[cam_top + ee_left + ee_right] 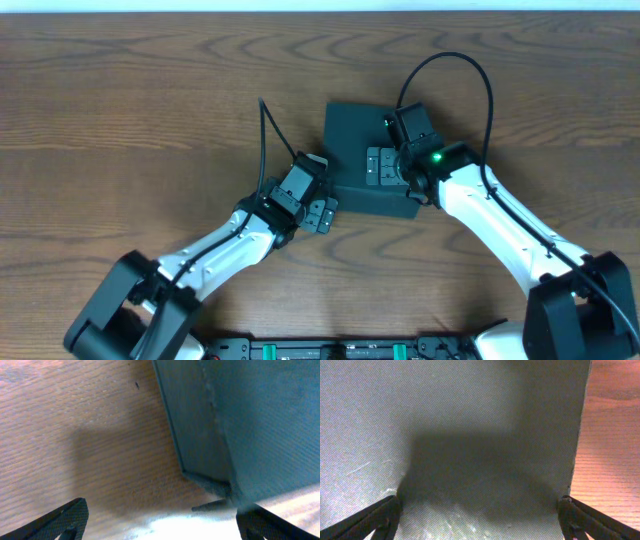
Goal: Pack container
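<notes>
Mid-bench, container (352, 135) judged light, stiff; edges favoured for hold. Left end effector (322, 212), right end effector (385, 167) seen spread, empty.

The container (350, 135) seems closed, its contents hidden; the right pincer (383, 166) covers part of its top.

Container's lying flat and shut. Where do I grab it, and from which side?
Grip the container across its near corner, one finger on each side wall, coming in level over the table from the left arm's side. The open left gripper faces that corner. The flat top looks wider than the open right gripper, so a top-down pinch likely fails.
</notes>
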Available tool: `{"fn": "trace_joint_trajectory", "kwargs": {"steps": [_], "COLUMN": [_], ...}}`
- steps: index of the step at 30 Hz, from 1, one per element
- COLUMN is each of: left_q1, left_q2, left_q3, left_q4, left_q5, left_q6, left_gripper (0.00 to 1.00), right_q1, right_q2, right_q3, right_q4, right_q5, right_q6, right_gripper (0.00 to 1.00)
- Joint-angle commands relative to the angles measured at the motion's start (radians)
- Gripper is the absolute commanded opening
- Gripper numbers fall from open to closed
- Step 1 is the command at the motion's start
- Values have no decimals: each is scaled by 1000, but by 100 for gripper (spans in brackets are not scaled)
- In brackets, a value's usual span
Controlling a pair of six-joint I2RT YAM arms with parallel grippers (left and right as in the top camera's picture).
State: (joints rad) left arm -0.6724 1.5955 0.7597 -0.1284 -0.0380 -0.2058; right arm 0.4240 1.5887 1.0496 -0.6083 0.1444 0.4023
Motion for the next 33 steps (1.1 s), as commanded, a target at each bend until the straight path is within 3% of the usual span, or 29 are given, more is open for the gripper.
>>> {"fn": "trace_joint_trajectory", "kwargs": {"steps": [1,12,19,22,33], "left_q1": [-2,-3,2,21,57], "left_q2": [37,53,-249,-344,-154], "left_q3": [-8,-6,-3,-3,-3], "left_q4": [47,122,-13,-2,132], "left_q5": [-22,-10,-17,-68,6], "left_q6": [8,27,26,56,43], "left_gripper": [95,95,95,95,95], "right_q1": [10,10,10,10,10], "right_q2": [22,22,21,21,21], "right_q3": [-20,-20,-20,-20,-20], "right_q4": [-4,-1,29,29,37], "right_q5": [12,13,13,13,13], "right_q6": [12,12,12,12,12], "right_gripper": [99,99,99,99,99]}}
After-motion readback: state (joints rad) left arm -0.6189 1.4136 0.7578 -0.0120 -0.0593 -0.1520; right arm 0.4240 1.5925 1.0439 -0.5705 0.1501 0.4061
